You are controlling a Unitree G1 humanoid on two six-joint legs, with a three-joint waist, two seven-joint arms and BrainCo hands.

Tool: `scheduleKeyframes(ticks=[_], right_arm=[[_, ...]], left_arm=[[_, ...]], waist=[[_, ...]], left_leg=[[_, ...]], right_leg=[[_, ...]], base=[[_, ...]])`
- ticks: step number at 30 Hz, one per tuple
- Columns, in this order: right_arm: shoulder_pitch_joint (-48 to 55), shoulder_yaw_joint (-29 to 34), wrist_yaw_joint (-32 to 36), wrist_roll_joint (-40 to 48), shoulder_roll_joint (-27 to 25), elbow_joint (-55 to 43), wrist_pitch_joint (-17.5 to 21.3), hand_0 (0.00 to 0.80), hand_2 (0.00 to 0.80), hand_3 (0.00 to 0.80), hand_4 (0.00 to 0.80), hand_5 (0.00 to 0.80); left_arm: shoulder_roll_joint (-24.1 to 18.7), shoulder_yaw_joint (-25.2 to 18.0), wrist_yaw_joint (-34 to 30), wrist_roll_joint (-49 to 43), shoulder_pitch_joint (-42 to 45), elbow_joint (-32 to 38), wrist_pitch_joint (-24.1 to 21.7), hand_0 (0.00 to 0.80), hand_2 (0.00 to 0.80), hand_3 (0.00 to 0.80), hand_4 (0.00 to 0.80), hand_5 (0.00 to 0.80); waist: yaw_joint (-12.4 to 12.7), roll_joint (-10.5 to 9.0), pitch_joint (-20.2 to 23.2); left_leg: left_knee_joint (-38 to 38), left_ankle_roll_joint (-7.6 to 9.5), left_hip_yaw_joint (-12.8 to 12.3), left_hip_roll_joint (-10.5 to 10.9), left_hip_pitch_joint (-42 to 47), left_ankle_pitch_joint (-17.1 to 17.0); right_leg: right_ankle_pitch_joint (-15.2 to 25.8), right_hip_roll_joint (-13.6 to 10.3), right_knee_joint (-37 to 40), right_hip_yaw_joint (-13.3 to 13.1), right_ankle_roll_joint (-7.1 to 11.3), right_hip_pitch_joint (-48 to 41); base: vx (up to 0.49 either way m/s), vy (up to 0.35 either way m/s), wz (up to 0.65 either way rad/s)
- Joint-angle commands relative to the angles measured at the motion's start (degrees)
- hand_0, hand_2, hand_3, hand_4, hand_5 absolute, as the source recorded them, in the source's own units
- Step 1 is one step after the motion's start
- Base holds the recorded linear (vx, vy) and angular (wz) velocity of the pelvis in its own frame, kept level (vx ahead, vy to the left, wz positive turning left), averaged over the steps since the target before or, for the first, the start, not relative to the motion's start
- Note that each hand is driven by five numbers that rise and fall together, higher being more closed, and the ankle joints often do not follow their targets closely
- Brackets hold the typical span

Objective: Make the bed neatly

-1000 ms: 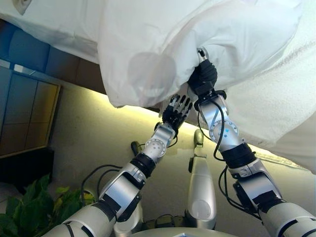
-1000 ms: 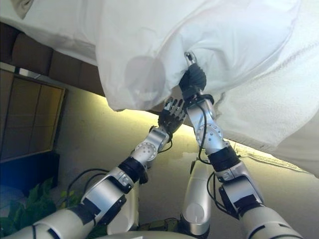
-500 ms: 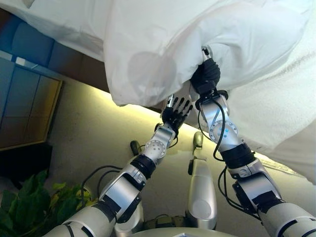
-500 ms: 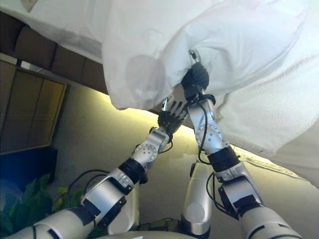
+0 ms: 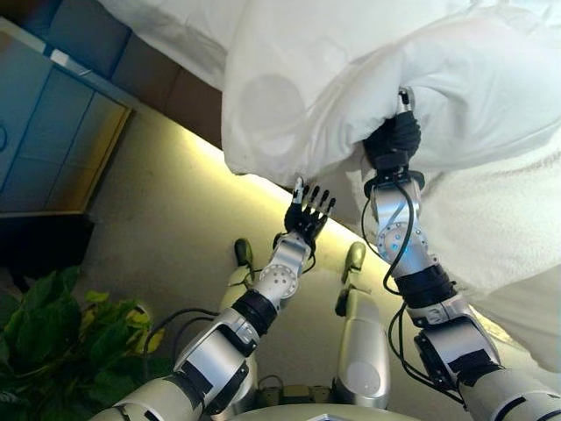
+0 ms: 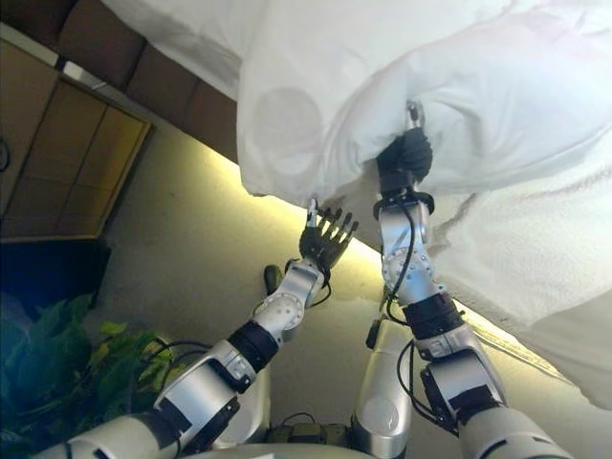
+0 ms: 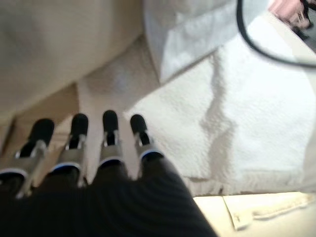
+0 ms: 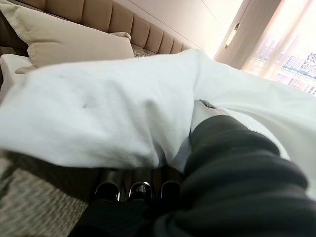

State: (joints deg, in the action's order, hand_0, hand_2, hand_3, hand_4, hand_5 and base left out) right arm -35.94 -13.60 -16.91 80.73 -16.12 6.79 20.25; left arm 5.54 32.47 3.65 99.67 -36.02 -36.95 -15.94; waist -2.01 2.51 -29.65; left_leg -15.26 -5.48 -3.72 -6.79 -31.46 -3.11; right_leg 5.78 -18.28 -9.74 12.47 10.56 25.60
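Note:
A big white pillow [image 5: 368, 88] hangs over the bed's edge. My right hand [image 5: 392, 140] is shut on its lower edge, the cloth bunched over the dark cover. In the right wrist view the pillow [image 8: 98, 113] drapes over my curled fingers [image 8: 140, 190]. My left hand [image 5: 307, 210] is open with straight fingers, just below the pillow's lower edge and apart from it. The left wrist view shows its fingertips [image 7: 108, 123] pointing at the white textured bedspread [image 7: 247, 108].
The textured white bedspread [image 5: 491, 210] hangs down on the right. A brown bed base [image 5: 175, 88] runs above a lit strip on the beige floor. A beige pillow [image 8: 64, 39] leans on the tufted headboard [image 8: 123, 24]. A leafy plant [image 5: 61, 342] stands lower left.
The camera has moved, shifting the whole picture. My left hand has moved farther from the pillow's edge and opened wider, and now sits clear below the pillow.

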Motion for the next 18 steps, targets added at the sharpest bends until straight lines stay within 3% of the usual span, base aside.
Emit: scheduleKeyframes(ticks=[1, 11, 18], right_arm=[[-2.66, 2.66, 4.85, -0.24, 1.62, -7.77, 2.53, 0.800, 0.800, 0.800, 0.800, 0.800], [-4.03, 3.13, 5.79, 0.61, 1.86, -7.27, 1.35, 0.800, 0.800, 0.800, 0.800, 0.800], [-5.02, 2.20, 5.86, -0.69, 3.03, -7.58, -0.39, 0.800, 0.800, 0.800, 0.800, 0.800]], left_arm=[[1.30, 1.39, 0.59, -2.60, -2.15, 3.61, 0.41, 0.000, 0.000, 0.000, 0.000, 0.000], [3.71, 0.21, 2.43, -3.76, -6.75, 1.08, 0.72, 0.000, 0.000, 0.000, 0.000, 0.000], [4.85, -2.42, 5.34, -7.72, -10.03, -2.82, -2.44, 0.000, 0.000, 0.000, 0.000, 0.000]], waist=[[1.67, -3.05, 0.76], [0.38, -4.15, 0.33], [-0.96, -5.11, 0.25]], left_leg=[[-0.60, -1.38, 1.73, -1.70, -1.24, -1.70], [0.63, -1.44, 0.59, -2.04, -1.56, -2.41], [1.50, -1.70, -0.40, -2.82, -1.32, -3.16]], right_leg=[[3.82, -3.92, 1.14, 0.97, 2.19, -2.80], [4.58, -3.35, 2.08, 0.69, 2.44, -2.13], [4.55, -2.51, 2.07, -0.35, 2.33, -1.29]], base=[[-0.005, -0.065, 0.14], [-0.003, -0.009, 0.02], [0.003, 0.014, -0.01]])
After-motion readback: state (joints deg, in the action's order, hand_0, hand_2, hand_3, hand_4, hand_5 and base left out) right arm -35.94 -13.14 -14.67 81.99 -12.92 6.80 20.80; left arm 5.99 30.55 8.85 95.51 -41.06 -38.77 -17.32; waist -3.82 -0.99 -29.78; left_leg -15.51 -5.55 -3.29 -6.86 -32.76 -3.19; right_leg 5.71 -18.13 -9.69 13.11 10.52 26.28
